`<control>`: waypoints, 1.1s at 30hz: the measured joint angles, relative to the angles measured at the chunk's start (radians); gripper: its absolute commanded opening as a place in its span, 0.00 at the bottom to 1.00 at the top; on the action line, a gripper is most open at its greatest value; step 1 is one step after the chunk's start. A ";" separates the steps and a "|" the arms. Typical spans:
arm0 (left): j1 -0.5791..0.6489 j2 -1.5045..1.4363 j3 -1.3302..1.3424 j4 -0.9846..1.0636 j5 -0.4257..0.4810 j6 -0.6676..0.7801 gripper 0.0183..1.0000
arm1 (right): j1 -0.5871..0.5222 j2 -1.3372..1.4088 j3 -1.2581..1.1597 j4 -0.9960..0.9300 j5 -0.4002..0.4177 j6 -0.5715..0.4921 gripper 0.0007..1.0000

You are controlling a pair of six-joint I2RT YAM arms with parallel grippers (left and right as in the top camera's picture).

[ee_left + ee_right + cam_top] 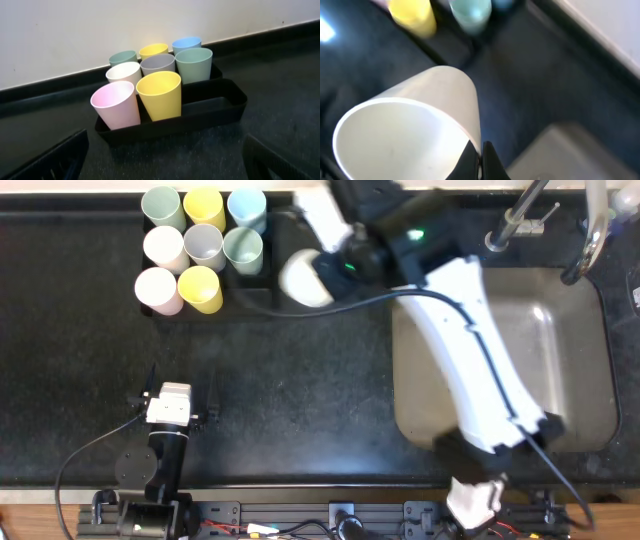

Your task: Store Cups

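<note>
Cup (pixel 410 125), white, is in the right gripper (pixel 481 156). Fingers are pinched shut on its rim, one inside and one outside. The cup is tilted, mouth toward the wrist camera, and sits just right of the tray (pixel 220 107), between tray and sink (pixel 500 360). Can't tell if it touches the desk (pixel 300 400).

The tray is at the far left of the desk against the wall. Eight stored cups (pixel 204 245) stand upright in its left and far part: two green, two yellow, and one each of blue, white, grey and pink.

Left gripper (pixel 180 385) is near-left by its base, facing the tray and well apart from it. Its fingers are spread wide with nothing between them.
</note>
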 measured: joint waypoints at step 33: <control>0.000 0.000 0.000 0.000 0.000 0.000 1.00 | 0.140 0.484 0.174 0.142 0.104 0.058 0.04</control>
